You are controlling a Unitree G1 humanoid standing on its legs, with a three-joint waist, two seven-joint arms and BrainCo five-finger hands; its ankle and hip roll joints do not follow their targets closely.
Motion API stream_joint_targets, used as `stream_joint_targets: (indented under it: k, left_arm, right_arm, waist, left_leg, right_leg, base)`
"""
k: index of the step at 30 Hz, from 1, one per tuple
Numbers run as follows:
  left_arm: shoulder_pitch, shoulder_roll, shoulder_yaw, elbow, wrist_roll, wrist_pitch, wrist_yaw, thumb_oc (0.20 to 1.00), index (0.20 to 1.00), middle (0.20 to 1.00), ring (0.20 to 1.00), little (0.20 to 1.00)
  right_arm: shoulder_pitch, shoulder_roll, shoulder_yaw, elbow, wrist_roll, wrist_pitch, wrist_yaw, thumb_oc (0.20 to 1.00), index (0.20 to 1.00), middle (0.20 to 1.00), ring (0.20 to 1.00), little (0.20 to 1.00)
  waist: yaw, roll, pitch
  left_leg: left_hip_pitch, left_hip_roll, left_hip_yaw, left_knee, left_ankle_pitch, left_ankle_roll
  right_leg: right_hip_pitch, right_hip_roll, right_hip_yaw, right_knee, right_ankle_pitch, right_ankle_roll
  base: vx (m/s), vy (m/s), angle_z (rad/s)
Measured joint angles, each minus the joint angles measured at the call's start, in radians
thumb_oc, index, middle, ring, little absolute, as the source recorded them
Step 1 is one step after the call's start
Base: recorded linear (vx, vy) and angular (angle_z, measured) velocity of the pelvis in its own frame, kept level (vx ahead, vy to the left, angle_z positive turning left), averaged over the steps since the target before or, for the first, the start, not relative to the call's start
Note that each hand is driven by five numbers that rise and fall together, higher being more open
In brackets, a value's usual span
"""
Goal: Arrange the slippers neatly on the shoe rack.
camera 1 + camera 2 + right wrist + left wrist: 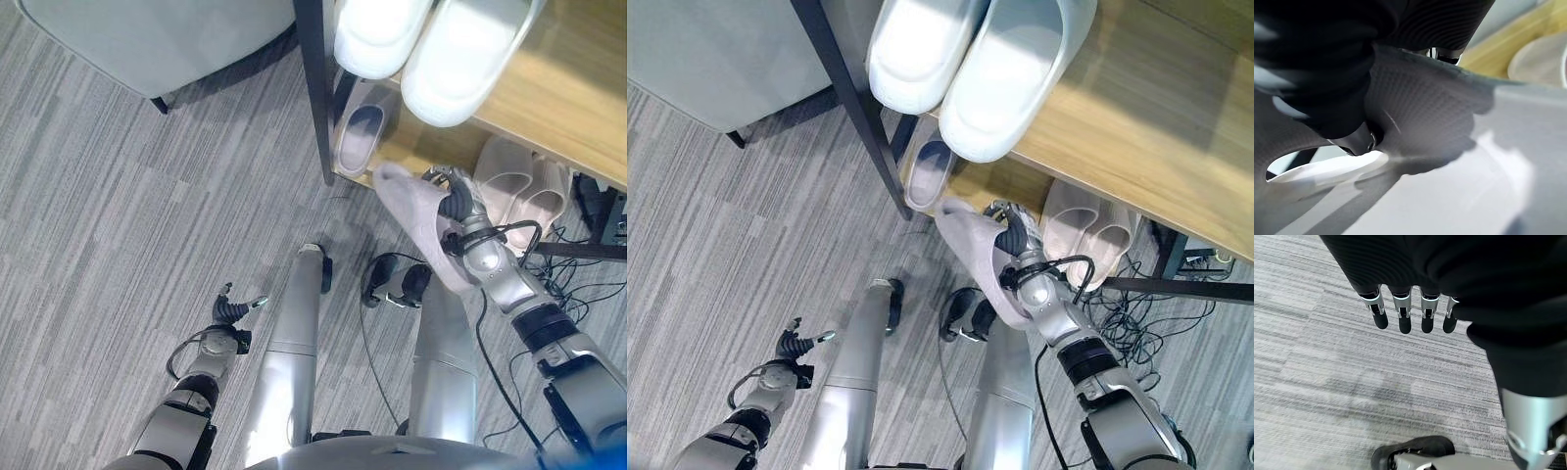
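My right hand is shut on a pale pink-grey slipper, held off the floor just in front of the shoe rack's lower wooden shelf. In the right wrist view my thumb presses into the slipper's textured strap. A matching grey slipper lies on the lower shelf at its left end. A beige pair sits further right on that shelf. Two white slippers rest on the upper shelf. My left hand hangs low over the carpet, fingers straight, holding nothing.
The rack's black metal leg stands just left of the lower shelf. A grey upholstered seat fills the upper left. Cables lie on the floor at the rack's right. Grey striped carpet stretches out to the left.
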Motion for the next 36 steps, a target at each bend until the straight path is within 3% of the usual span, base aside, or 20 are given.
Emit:
stream_joint_targets:
  k: [1, 5, 7, 14, 16, 19, 21, 22, 24, 26, 30, 36]
  left_arm:
    - [-0.010, 0.003, -0.001, -0.010, -0.018, -0.003, 0.009, 1.000, 1.000, 1.000, 1.000, 1.000]
    - [-0.019, 0.022, -0.005, -0.024, -0.024, -0.002, 0.023, 1.000, 1.000, 1.000, 1.000, 1.000]
    - [0.005, 0.058, -0.072, -0.076, -0.025, -0.005, 0.045, 1.000, 1.000, 1.000, 1.000, 1.000]
    - [0.031, 0.120, -0.076, -0.126, -0.067, -0.016, 0.058, 1.000, 1.000, 1.000, 1.000, 1.000]
    - [0.039, 0.128, -0.048, -0.127, -0.136, -0.016, 0.058, 1.000, 1.000, 1.000, 1.000, 1.000]
    - [0.019, 0.159, -0.005, -0.137, -0.175, -0.016, 0.066, 1.000, 1.000, 1.000, 1.000, 1.000]
    - [0.016, 0.212, 0.011, -0.139, -0.183, -0.018, 0.082, 1.000, 1.000, 1.000, 1.000, 1.000]
    - [0.004, 0.241, 0.019, -0.107, -0.195, -0.014, 0.086, 1.000, 1.000, 1.000, 1.000, 1.000]
    - [-0.008, 0.242, 0.046, -0.080, -0.223, -0.015, 0.085, 1.000, 1.000, 1.000, 1.000, 1.000]
    - [-0.028, 0.271, 0.107, -0.027, -0.260, -0.005, 0.087, 1.000, 1.000, 1.000, 1.000, 1.000]
    - [-0.007, 0.263, 0.115, -0.038, -0.262, 0.000, 0.087, 1.000, 1.000, 1.000, 1.000, 1.000]
    - [-0.022, 0.248, 0.112, -0.073, -0.262, -0.001, 0.101, 1.000, 1.000, 1.000, 1.000, 1.000]
  right_arm:
    - [-0.048, -0.030, -0.003, 0.005, 0.000, 0.005, -0.009, 0.200, 0.200, 0.200, 0.200, 0.200]
    - [-0.161, -0.093, -0.023, -0.002, -0.023, 0.025, -0.047, 0.200, 0.200, 0.200, 0.200, 0.200]
    - [-0.330, -0.117, -0.001, 0.109, -0.025, 0.043, -0.100, 0.200, 0.200, 0.200, 0.200, 0.200]
    - [-0.536, -0.145, 0.120, 0.241, -0.015, 0.098, -0.124, 0.200, 0.200, 0.200, 0.200, 0.200]
    - [-0.575, -0.135, 0.173, 0.285, 0.020, 0.133, -0.115, 0.200, 0.200, 0.200, 0.200, 0.200]
    - [-0.582, -0.129, 0.175, 0.277, 0.022, 0.146, -0.113, 0.200, 0.200, 0.200, 0.200, 0.200]
    - [-0.612, -0.120, 0.181, 0.315, 0.026, 0.159, -0.111, 0.200, 0.200, 0.200, 0.200, 0.200]
    - [-0.630, -0.119, 0.196, 0.325, 0.058, 0.170, -0.108, 0.200, 0.200, 0.200, 0.200, 0.200]
    - [-0.629, -0.096, 0.201, 0.329, 0.069, 0.176, -0.106, 0.200, 0.200, 0.200, 0.200, 0.200]
    - [-0.635, -0.068, 0.232, 0.328, 0.102, 0.174, -0.096, 0.200, 0.200, 0.200, 0.200, 0.200]
    - [-0.633, -0.055, 0.217, 0.319, 0.138, 0.173, -0.088, 0.200, 0.200, 0.200, 0.200, 0.200]
    - [-0.641, -0.008, 0.183, 0.380, 0.140, 0.184, -0.110, 0.200, 0.200, 0.200, 0.200, 0.200]
  waist:
    - [0.004, 0.005, -0.013]
    - [0.006, 0.037, -0.047]
    - [0.006, 0.065, -0.126]
    - [0.037, 0.079, -0.133]
    - [0.050, 0.091, -0.113]
    - [0.045, 0.095, -0.034]
    - [0.046, 0.094, 0.033]
    - [0.034, 0.096, 0.082]
    - [0.024, 0.094, 0.097]
    - [0.001, 0.091, 0.129]
    - [-0.022, 0.092, 0.145]
    - [-0.021, 0.090, 0.147]
  left_leg:
    - [-0.059, -0.003, 0.007, 0.065, -0.015, 0.013]
    - [-0.158, -0.011, -0.006, 0.196, -0.061, 0.003]
    - [-0.253, -0.014, -0.005, 0.281, -0.089, 0.012]
    - [-0.363, -0.011, 0.014, 0.517, -0.193, 0.015]
    - [-0.372, 0.000, 0.030, 0.636, -0.246, 0.019]
    - [-0.349, 0.008, 0.043, 0.691, -0.263, 0.027]
    - [-0.337, 0.019, 0.048, 0.797, -0.303, 0.028]
    - [-0.336, 0.028, 0.049, 0.874, -0.323, 0.029]
    - [-0.344, 0.038, 0.049, 0.918, -0.319, 0.021]
    - [-0.330, 0.038, 0.049, 0.999, -0.365, 0.022]
    - [-0.300, 0.040, 0.052, 0.971, -0.368, 0.017]
    - [-0.248, 0.044, 0.054, 0.930, -0.379, 0.018]
  right_leg:
    - [-0.054, -0.007, 0.019, 0.060, -0.027, -0.008]
    - [-0.141, -0.019, 0.026, 0.187, -0.087, -0.015]
    - [-0.232, -0.035, 0.034, 0.269, -0.111, -0.017]
    - [-0.352, -0.045, 0.087, 0.505, -0.208, -0.021]
    - [-0.372, -0.039, 0.123, 0.621, -0.253, -0.014]
    - [-0.363, -0.038, 0.144, 0.679, -0.262, -0.012]
    - [-0.365, -0.021, 0.169, 0.778, -0.286, -0.017]
    - [-0.369, -0.014, 0.182, 0.851, -0.298, -0.017]
    - [-0.382, -0.008, 0.192, 0.897, -0.303, 0.005]
    - [-0.368, 0.031, 0.253, 0.990, -0.354, 0.020]
    - [-0.347, 0.031, 0.252, 0.962, -0.347, 0.025]
    - [-0.302, 0.033, 0.244, 0.920, -0.353, 0.014]
  base:
    - [0.09, -0.017, 0.03]
    - [0.12, 0.002, 0.05]
    - [0.09, 0.007, -0.01]
    - [0.12, 0.004, -0.03]
    - [0.12, 0.000, -0.12]
    - [0.09, -0.011, -0.08]
    - [0.06, -0.002, -0.19]
    - [0.06, 0.001, -0.24]
    - [0.04, 0.010, -0.15]
    - [0.01, 0.017, -0.14]
    - [0.01, 0.008, -0.09]
    - [0.00, 0.003, -0.02]
